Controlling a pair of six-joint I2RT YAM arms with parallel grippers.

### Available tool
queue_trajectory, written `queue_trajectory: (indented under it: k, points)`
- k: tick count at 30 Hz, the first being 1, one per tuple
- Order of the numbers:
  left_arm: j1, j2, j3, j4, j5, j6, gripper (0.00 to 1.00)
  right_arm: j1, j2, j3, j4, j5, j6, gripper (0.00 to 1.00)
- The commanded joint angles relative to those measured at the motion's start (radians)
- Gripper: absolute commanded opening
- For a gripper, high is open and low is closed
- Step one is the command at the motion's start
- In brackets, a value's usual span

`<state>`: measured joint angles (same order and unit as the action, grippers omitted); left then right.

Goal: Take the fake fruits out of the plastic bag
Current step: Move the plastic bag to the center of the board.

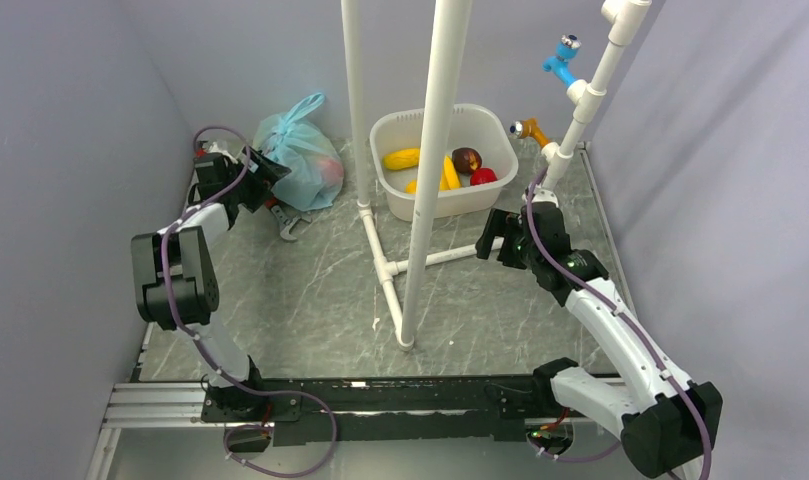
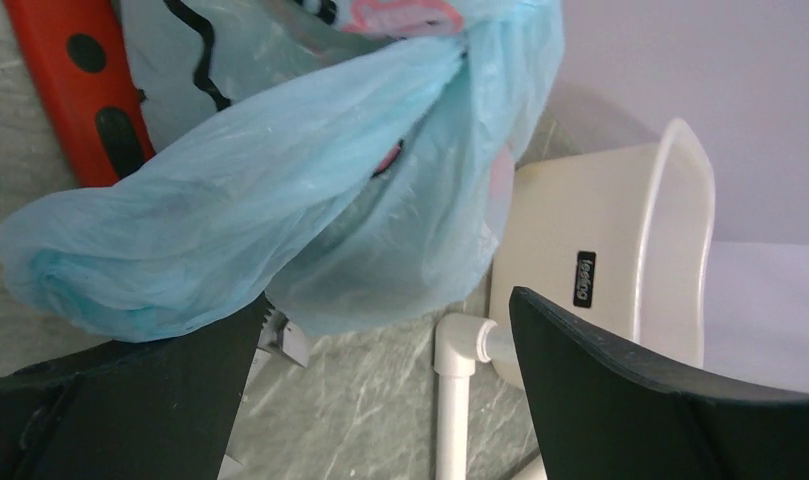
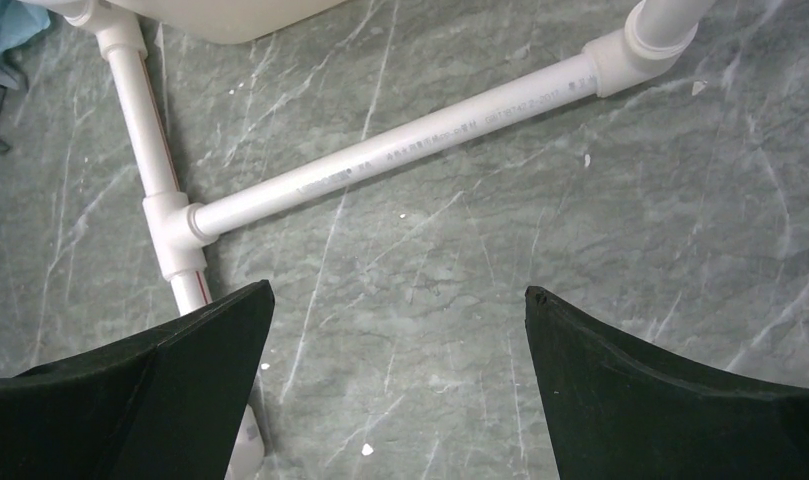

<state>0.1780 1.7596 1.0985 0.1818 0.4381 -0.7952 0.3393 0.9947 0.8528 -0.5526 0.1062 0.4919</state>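
Left gripper [image 1: 267,186] wide open against the bag [image 1: 298,150], upper left, clamping nothing; right gripper [image 1: 492,238] wide open, empty, above the counter [image 1: 310,290]; fruits [image 1: 450,166] in the tub [image 1: 400,125], top centre; pipes [image 1: 428,170] between.

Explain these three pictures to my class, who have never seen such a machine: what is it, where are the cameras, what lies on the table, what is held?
Two robot arms, left and right, are bolted at the near edge of the table. One picture looks down on both; the other two come from wrist cameras, black fingers at the bottom. On it lie a light blue plastic bag, a red-handled wrench, a white pipe frame and a white tub holding fake fruits. The left gripper is open at the bag; the right gripper is open over bare table. Neither holds anything.
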Motion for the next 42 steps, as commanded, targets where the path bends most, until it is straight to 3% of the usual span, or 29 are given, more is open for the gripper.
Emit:
queue_trajectory:
  k: [1,4,7,12,17,21,26,33,42]
  points:
    - [-0.003,0.033,0.067,0.044,-0.062,0.014,0.99,0.002,-0.039,0.02,0.006,-0.032,0.014,1.0]
    - [-0.013,0.041,0.048,0.053,-0.153,0.034,0.99,0.001,-0.044,0.022,0.006,-0.033,0.016,1.0]
    - [-0.013,0.083,0.06,0.116,-0.114,0.042,0.99,0.003,-0.031,0.045,-0.003,-0.023,0.016,1.0]
    - [-0.017,0.164,0.07,0.265,0.049,-0.025,0.73,0.001,-0.005,0.074,-0.016,-0.016,0.023,1.0]
    - [-0.03,0.149,0.071,0.252,0.051,-0.002,0.65,0.002,-0.016,0.06,-0.004,-0.035,0.041,1.0]
    - [-0.035,0.138,0.086,0.211,0.072,0.01,0.34,0.002,-0.018,0.059,-0.011,-0.036,0.049,1.0]
    - [-0.037,0.065,0.072,0.144,0.038,0.064,0.08,0.002,-0.03,0.063,-0.023,-0.033,0.052,1.0]
    - [-0.05,-0.082,0.051,-0.009,-0.051,0.119,0.0,0.003,-0.055,0.038,-0.023,-0.032,0.054,1.0]
    - [-0.158,-0.216,0.112,-0.309,-0.171,0.222,0.0,0.001,-0.085,0.005,-0.014,-0.033,0.048,1.0]
